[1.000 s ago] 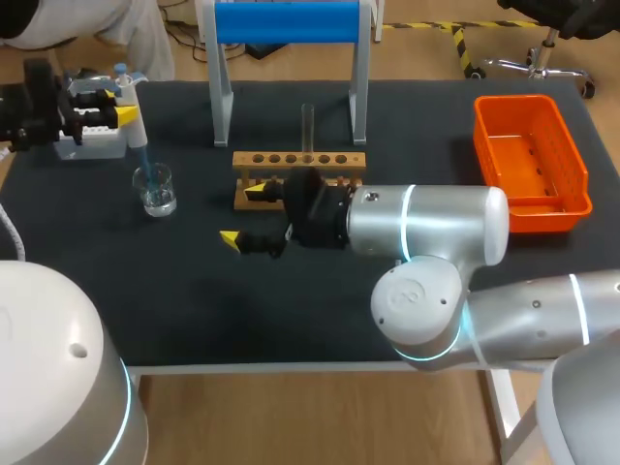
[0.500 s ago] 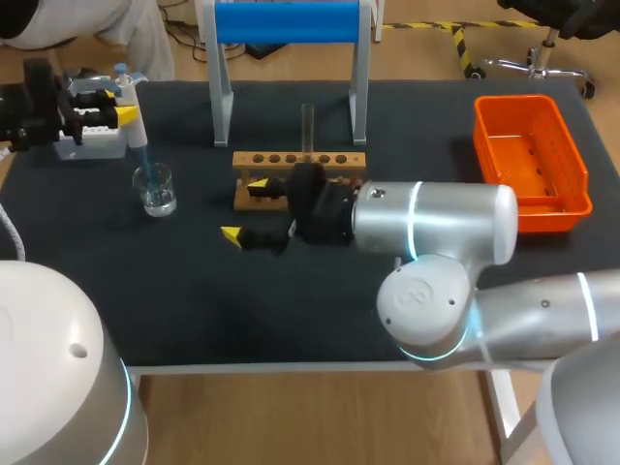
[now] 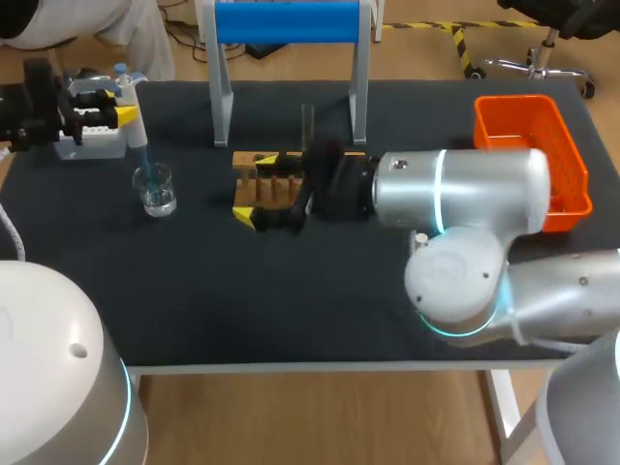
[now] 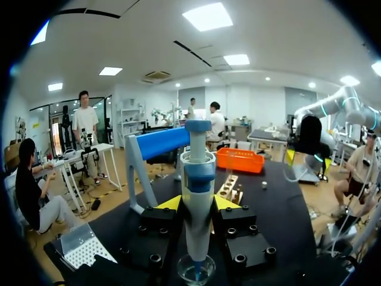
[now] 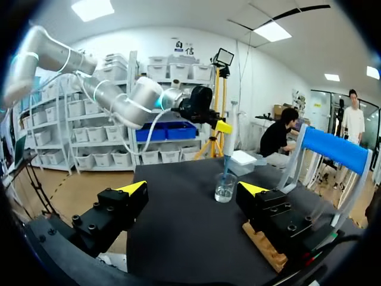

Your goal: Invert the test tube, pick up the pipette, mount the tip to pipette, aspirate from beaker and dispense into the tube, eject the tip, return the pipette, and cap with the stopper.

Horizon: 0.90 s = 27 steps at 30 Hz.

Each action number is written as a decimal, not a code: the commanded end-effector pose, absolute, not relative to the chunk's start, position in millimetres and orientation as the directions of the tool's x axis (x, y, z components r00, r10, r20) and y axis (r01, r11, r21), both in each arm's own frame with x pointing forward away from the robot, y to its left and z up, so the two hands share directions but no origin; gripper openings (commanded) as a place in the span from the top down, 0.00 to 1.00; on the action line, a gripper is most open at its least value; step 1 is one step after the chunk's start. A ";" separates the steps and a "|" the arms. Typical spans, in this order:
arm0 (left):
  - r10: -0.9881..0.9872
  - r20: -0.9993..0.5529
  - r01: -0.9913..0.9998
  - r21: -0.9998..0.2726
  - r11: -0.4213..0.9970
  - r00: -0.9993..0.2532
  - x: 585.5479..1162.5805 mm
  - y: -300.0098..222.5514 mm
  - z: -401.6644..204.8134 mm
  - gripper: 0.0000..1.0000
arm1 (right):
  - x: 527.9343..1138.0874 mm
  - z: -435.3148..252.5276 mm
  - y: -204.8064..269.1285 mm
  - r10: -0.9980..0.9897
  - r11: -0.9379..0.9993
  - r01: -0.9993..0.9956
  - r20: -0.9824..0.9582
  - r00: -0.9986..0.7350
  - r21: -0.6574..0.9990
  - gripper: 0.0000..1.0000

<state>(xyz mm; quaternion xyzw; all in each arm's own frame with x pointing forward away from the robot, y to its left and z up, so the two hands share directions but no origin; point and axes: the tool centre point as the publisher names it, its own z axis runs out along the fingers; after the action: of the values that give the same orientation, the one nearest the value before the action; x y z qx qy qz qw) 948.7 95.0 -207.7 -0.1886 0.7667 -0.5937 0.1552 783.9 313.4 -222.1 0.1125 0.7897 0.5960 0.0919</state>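
OK, nearest over the tabletop [image 3: 291,300]: right gripper [image 3: 254,188] hangs high and level, fingers spread wide with nothing between them, one yellow tip over the left end of the wooden rack [image 3: 291,174], the other on the near side of it. The right wrist view agrees: one finger [image 5: 280,220] sits above the rack's wood, and the gap between the fingers is bare cloth. Test tube [image 3: 308,121] stands in the rack, long axis vertical, apart from both grippers. Further left, the beaker [image 3: 155,189] sits upright. Pipette [image 3: 133,121] hangs over it, long axis vertical, blue tip pointing straight down into the beaker, plunger end up. Left gripper [image 3: 124,108] is clamped on the pipette body from both sides.
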 end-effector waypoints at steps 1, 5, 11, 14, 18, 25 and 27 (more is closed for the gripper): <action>-0.475 -0.014 -0.106 -0.969 0.225 -0.880 948.3 94.9 -207.0 1.00 | 786.4 -193.7 290.1 0.224 0.294 0.086 0.019 -0.974 0.952 0.00; -0.475 -0.014 -0.106 -0.969 0.225 -0.880 948.3 94.9 -207.0 1.00 | 794.6 -172.7 288.0 0.198 0.290 0.054 -0.004 -0.980 0.955 0.00; -0.475 -0.014 -0.106 -0.969 0.225 -0.880 948.3 94.9 -207.0 1.00 | 809.2 -142.2 288.4 0.154 0.301 0.010 -0.038 -0.987 0.954 0.00; -0.475 -0.014 -0.106 -0.969 0.225 -0.880 948.3 94.9 -207.0 1.00 | 814.5 -130.9 290.2 0.143 0.310 -0.019 -0.066 -0.988 0.950 0.00; -0.475 -0.014 -0.106 -0.969 0.225 -0.880 948.3 94.9 -207.0 1.00 | 824.6 -118.3 295.4 0.119 0.316 -0.053 -0.095 -0.988 0.947 0.00; -0.475 -0.014 -0.106 -0.969 0.225 -0.880 948.3 94.9 -207.0 1.00 | 849.4 -100.8 313.7 0.083 0.322 -0.102 -0.135 -0.987 0.941 0.00; -0.475 -0.014 -0.106 -0.969 0.225 -0.880 948.3 94.9 -207.0 1.00 | 854.7 -96.5 320.0 0.068 0.320 -0.121 -0.151 -0.986 0.940 0.00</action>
<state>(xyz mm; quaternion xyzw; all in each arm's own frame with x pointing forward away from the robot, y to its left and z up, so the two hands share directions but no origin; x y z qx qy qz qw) 948.6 95.1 -207.6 -0.1886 0.7667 -0.5937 0.1553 840.6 304.3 -101.8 0.0039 0.7908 0.6027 0.1065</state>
